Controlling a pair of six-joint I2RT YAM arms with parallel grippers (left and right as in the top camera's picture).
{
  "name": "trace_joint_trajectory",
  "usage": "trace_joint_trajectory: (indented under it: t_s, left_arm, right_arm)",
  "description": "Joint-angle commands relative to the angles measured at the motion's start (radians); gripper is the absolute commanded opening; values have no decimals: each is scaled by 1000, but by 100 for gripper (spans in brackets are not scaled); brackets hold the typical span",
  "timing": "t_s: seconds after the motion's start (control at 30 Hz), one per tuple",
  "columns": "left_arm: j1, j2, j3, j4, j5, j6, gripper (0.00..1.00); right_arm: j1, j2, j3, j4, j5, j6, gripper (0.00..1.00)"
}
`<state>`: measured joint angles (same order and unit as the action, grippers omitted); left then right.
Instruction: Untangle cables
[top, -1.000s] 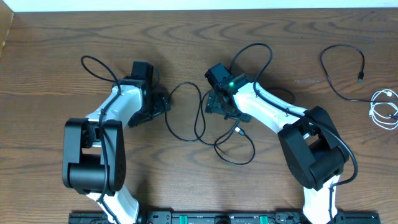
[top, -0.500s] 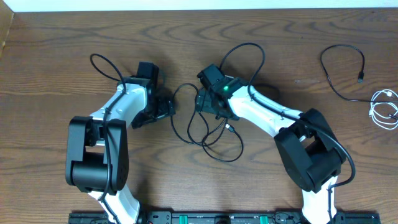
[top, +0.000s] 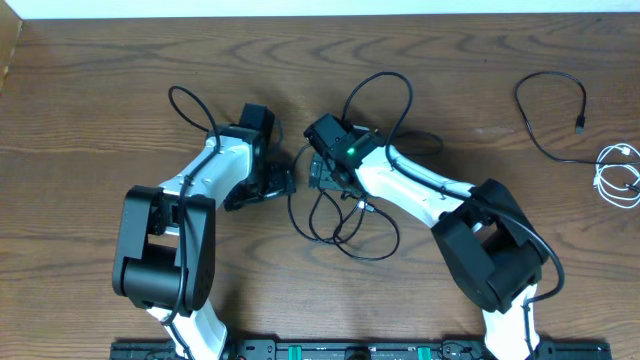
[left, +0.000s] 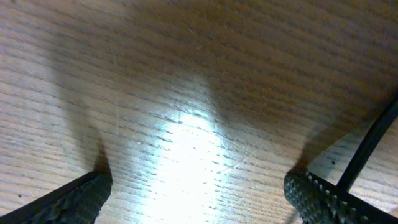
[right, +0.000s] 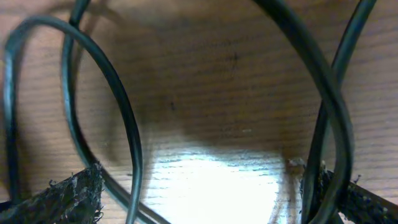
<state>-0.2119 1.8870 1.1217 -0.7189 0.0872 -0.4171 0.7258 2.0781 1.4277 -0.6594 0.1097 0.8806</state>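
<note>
Tangled black cables (top: 345, 212) lie mid-tabletop (top: 100, 80). My left gripper (top: 285, 183) is at their 10 o'clock, released, with bare wood between its fingers and one strand (left: 367, 146) beside a fingertip. My right gripper (top: 320, 172), at 12 o'clock, is released too, straddling loops (right: 118, 106). A separate black cable (top: 583, 105) lies at the tabletop's 2 o'clock, and a coiled white cable (top: 612, 180) at 3 o'clock.

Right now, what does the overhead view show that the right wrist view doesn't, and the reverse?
Only overhead: both arms, the left hand, a separate black cable at far right and the white cable by the table's edge. Only right wrist: the right hand up close, its textured fingertips spread apart, with cable strands crossing between them. Both: the tangled black cable on the wooden table.
</note>
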Motion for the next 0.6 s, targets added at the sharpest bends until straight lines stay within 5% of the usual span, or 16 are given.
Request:
trace_joint_trajectory:
  t_s: [0.0,0.57]
  left_arm:
    - [-21,100,-75,-10,162,16,98]
    - [-21,100,-75,-9,167,16,98]
  right_arm:
    - [21,59,8,-12,19,-7,99]
    - [-50,67,31,-99,-189,-227,99]
